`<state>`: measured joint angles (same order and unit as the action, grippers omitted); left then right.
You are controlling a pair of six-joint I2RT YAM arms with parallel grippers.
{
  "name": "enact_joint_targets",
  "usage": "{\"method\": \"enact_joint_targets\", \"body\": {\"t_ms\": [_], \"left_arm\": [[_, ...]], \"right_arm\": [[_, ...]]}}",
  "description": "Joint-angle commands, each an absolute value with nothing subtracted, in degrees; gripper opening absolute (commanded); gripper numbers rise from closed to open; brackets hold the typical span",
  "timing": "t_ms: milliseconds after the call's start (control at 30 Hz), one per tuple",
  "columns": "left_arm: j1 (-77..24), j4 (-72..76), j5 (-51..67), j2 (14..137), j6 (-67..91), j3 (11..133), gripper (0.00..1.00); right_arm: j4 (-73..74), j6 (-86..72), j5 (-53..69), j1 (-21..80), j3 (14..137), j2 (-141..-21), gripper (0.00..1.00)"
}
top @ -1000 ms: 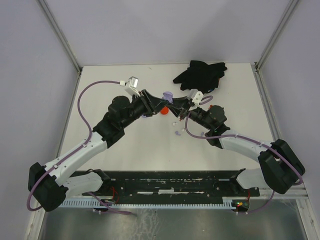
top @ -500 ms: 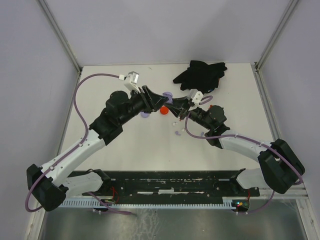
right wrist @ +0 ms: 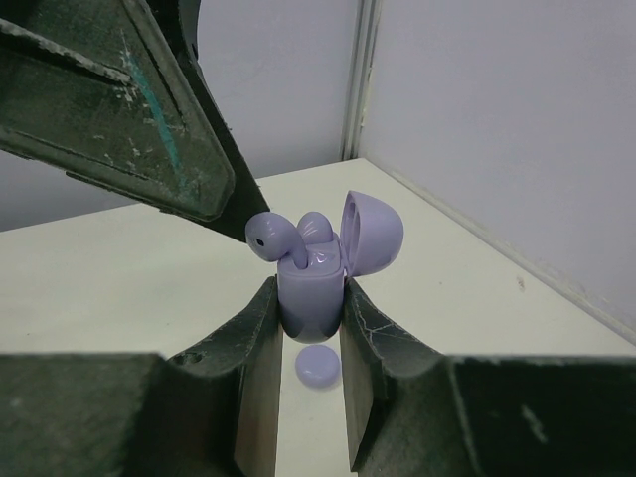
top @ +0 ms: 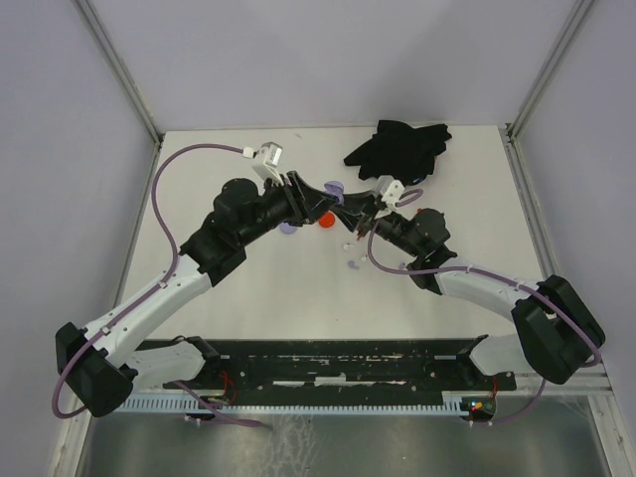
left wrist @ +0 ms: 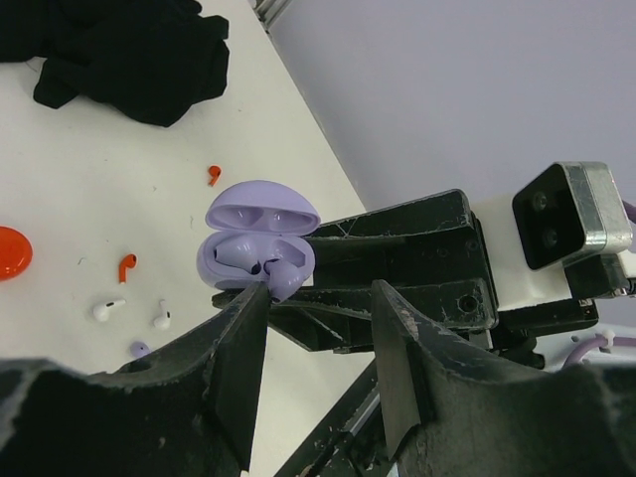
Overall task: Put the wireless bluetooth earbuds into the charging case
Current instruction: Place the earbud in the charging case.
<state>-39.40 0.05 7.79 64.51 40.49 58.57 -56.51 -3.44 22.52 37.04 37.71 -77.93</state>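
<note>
While the smooth lavender case [right wrist: 316, 270] is being clenched upright in the right gripper [right wrist: 307, 303], a glossy earbud [right wrist: 268, 238] is being stood stem-down in it, beside the released left gripper [left wrist: 320, 294].

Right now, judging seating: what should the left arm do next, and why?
Probably press the lavender earbud down with a fingertip of the left gripper: its stem sits in the open charging case that the right gripper clamps, but its head protrudes.

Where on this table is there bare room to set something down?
Bare: the table's far-left corner, and the near middle strip before the black base rail. Crowded: the centre, around the charging case, red disc and loose earbuds; the black cloth fills far right.
</note>
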Motion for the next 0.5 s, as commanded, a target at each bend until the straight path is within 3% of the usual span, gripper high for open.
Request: {"method": "enact_joint_targets", "body": {"t_ms": [0,467], "left_arm": [[-39.6,1.0,11.2,64.6,37.8,61.0,0.52],[-39.6,2.1,14.1,66.6,38.0,62.7,0.52]], "right_arm": [[-60.0,-4.8,23.5,37.2,40.8,-78.0,0.02],[-59.5,-5.4,23.8,37.3,39.8,-77.2,0.02]]}}
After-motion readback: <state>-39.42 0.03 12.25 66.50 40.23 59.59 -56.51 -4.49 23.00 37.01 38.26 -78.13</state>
